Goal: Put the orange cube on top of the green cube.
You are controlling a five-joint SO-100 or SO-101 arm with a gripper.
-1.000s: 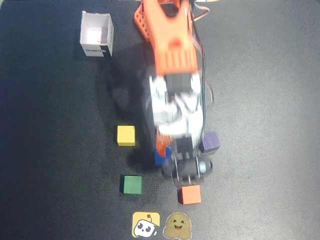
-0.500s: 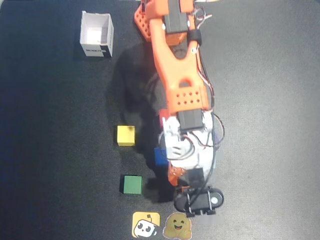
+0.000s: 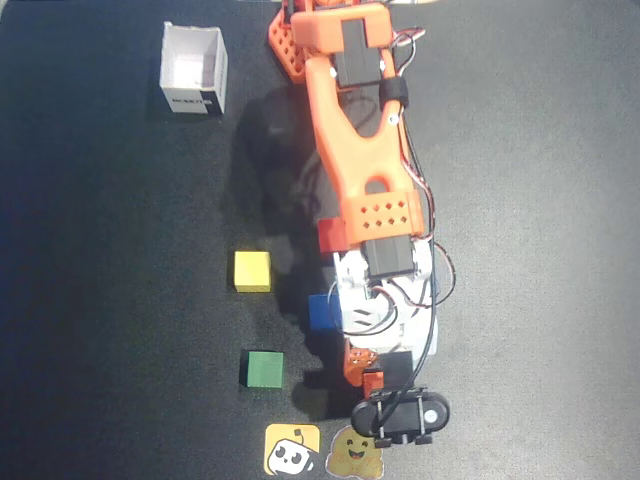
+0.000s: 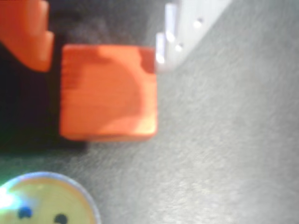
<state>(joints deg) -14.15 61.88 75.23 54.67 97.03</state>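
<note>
1. Orange cube point(image 4: 108, 91) on the dark, matte tabletop point(image 3: 540, 300), framed by the gripper point(image 4: 105, 44): orange finger at one top corner, white finger at the other, not visibly clamped.
2. Green cube point(image 3: 264, 368) apart, left in the overhead view.
3. Smiley sticker point(image 4: 44, 199) just beside the orange cube.

Overhead view evenly lit, sharp; arm point(image 3: 362, 170) shadow falls left. Wrist view soft, orange cube point(image 4: 107, 91) blurred.

We note the arm point(image 3: 365, 180) now reaches farther down the overhead view; its fingers point(image 4: 39, 37) now flank the orange cube point(image 4: 107, 93).
</note>
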